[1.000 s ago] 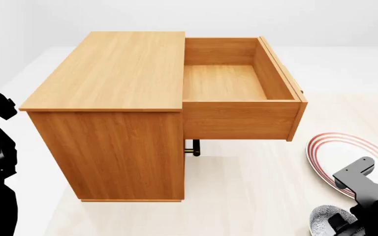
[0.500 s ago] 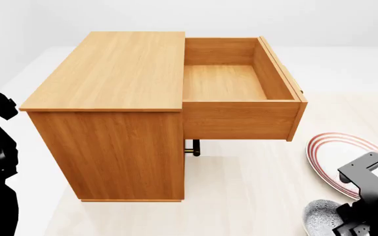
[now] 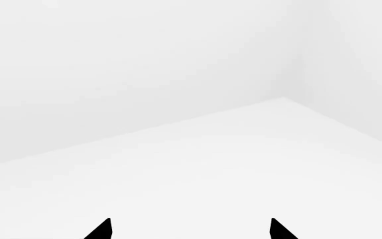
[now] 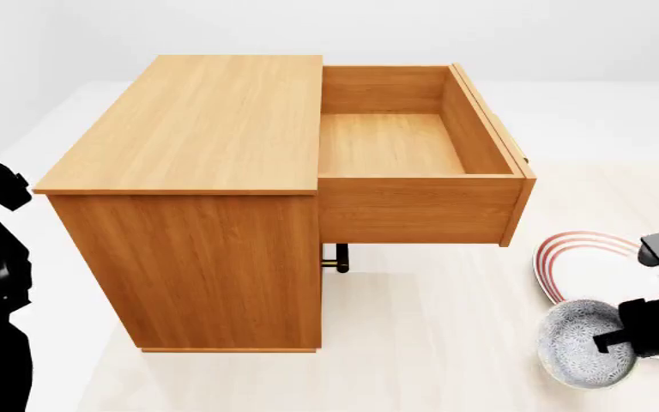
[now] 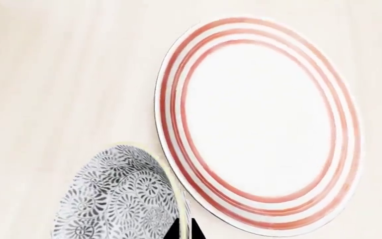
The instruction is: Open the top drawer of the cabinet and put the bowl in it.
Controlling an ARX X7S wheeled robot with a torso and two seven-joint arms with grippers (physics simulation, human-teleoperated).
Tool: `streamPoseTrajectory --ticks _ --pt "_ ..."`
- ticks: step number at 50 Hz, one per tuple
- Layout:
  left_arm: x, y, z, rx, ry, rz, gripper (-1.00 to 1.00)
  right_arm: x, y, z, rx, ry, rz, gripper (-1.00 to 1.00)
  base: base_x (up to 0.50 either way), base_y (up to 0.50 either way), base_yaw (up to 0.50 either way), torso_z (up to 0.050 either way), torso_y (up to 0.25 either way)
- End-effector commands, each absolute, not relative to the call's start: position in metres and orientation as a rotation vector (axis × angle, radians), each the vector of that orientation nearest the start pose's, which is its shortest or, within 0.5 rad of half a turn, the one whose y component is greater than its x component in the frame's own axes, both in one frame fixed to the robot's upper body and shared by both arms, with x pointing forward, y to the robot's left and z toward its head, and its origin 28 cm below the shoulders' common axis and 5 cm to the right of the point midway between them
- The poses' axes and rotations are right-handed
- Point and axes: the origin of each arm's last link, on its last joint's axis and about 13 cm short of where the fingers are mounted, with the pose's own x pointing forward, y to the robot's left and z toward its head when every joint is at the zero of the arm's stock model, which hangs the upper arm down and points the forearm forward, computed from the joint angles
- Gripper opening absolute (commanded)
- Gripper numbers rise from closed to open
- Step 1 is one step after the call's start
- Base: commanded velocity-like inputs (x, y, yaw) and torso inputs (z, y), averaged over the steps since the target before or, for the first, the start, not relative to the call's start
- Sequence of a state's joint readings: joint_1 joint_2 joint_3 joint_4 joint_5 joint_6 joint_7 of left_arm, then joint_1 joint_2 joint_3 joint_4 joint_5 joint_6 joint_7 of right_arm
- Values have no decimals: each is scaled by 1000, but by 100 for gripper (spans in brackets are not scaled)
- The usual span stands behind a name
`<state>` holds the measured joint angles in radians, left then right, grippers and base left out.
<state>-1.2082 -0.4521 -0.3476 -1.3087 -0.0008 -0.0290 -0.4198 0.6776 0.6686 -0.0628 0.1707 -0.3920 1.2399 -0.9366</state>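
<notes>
Blue-grey speckled bowl (image 4: 583,354) pinched at rim by right gripper (image 4: 625,333) jaws, above red-ringed plate (image 5: 260,127) edge. Top drawer (image 4: 421,159) of cabinet (image 4: 192,206) open, empty. Judgement: lift over drawer wall, keep bowl level, lower gently. Left gripper (image 3: 189,230) jaws apart, empty.

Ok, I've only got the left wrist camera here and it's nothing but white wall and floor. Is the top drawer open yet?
Observer: Yes. The top drawer is pulled well out of the cabinet, and nothing lies in it.
Operator: And where's the bowl?
Observer: The right gripper pinches the bowl by its rim, low at the head view's right and short of the drawer.
Operator: Anything close to it?
Observer: A red-ringed plate lies flat right beside the bowl.
</notes>
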Motion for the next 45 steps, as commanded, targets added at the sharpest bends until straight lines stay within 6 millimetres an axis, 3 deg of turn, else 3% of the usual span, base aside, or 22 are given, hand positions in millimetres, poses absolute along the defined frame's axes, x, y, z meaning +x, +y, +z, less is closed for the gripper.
streamPoseTrajectory --ticks 1,10,19,45 --pt "375 404 154 -189 91 948 100 261 -321 188 -225 797 -79 -100 0 0 0 0 0" --pt "375 405 154 -193 91 951 100 268 -322 209 -136 690 -160 -100 0 0 0 0 0" --pt "375 405 154 -195 93 952 100 282 -316 246 -17 512 -267 -100 0 0 0 0 0" --pt "373 409 155 -196 93 955 100 312 -276 361 -40 108 -419 -100 0 0 0 0 0"
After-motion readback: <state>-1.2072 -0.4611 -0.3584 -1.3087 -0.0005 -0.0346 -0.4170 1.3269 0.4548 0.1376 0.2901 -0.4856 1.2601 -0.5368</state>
